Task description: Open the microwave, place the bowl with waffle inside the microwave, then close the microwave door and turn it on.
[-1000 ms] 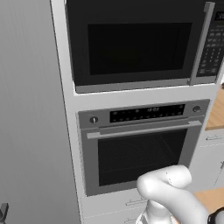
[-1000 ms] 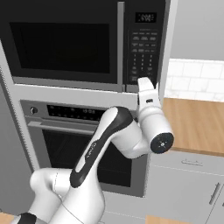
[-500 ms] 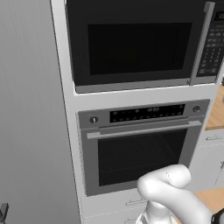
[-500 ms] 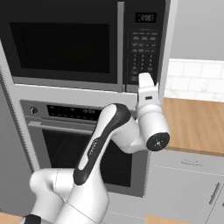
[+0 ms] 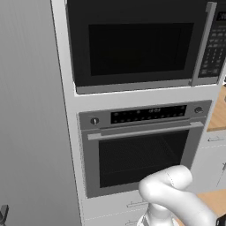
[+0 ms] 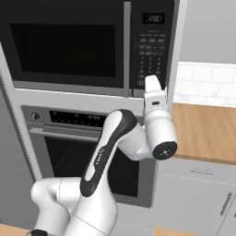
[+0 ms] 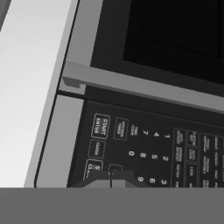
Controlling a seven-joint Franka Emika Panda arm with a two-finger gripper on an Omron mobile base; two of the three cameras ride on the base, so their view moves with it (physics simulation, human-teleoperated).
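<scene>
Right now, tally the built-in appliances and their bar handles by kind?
Microwave: 1
Oven: 1
Vertical bar handle, on the microwave: 1
Horizontal bar handle, on the oven: 1
Total: 4

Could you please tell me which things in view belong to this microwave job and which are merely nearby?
Job:
microwave
microwave door, shut
handle
keypad
tool, fingertips together at the keypad

Nearby:
oven
wooden counter
drawer
tiled wall
</scene>
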